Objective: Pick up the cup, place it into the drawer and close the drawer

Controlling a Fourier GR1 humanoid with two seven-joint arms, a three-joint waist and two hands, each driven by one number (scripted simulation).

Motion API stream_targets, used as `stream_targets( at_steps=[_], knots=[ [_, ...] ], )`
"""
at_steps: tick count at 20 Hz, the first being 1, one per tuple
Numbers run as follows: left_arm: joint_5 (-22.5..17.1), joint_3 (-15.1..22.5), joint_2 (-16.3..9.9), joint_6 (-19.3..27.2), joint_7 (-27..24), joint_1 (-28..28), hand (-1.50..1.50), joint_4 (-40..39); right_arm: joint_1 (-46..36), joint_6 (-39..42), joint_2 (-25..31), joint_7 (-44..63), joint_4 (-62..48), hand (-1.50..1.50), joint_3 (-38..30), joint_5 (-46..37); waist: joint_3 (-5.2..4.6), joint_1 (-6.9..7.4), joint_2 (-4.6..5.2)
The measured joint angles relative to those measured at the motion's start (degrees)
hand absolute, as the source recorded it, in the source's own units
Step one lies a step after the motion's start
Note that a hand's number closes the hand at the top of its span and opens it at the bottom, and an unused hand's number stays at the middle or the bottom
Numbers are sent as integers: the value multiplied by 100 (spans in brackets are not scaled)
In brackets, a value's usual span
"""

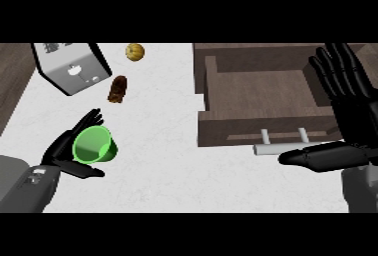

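One green cup (94, 145) stands between the thumb and fingers of the open left hand (65, 152); the right hand (345, 100) is held open beside the open drawer (258, 95).

1 green cup (94, 145), 1 drawer (221, 122), 1 toaster (72, 67), 1 pastry, 1 yellow fruit, 2 hands (63, 150)

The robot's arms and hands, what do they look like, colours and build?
Both forearms are plain grey, boxy shells, entering from the lower edge. The left forearm carries small pale markings near the wrist. Each ends in a glossy black hand with slim segmented fingers and a thumb: left hand, right hand. No cables or sleeves show.
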State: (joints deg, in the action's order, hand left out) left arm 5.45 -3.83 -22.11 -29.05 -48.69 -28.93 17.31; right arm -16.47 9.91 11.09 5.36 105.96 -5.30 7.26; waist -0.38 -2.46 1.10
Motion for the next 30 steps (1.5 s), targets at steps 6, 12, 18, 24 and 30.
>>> stream_targets(
  at_steps=[6,12,18,24,30],
  knots=[
    [73,75,120,137,-267,-47,-150,-168,-46,-41,-47,110,41,-150,70,-24,-5,-29,5],
    [142,155,274,204,-393,-141,-150,-327,-37,-31,-15,127,71,-150,20,-8,-4,-50,9],
    [116,196,377,48,-332,-313,150,-394,-142,-60,-41,157,11,-150,62,-47,2,-69,22],
    [40,222,483,-18,-493,-349,150,-179,-148,2,57,144,-46,-150,-37,-12,0,-47,17],
    [-2,108,591,637,-1035,-247,150,67,17,58,84,147,51,-150,-56,22,-1,-24,-1]
  ],
)
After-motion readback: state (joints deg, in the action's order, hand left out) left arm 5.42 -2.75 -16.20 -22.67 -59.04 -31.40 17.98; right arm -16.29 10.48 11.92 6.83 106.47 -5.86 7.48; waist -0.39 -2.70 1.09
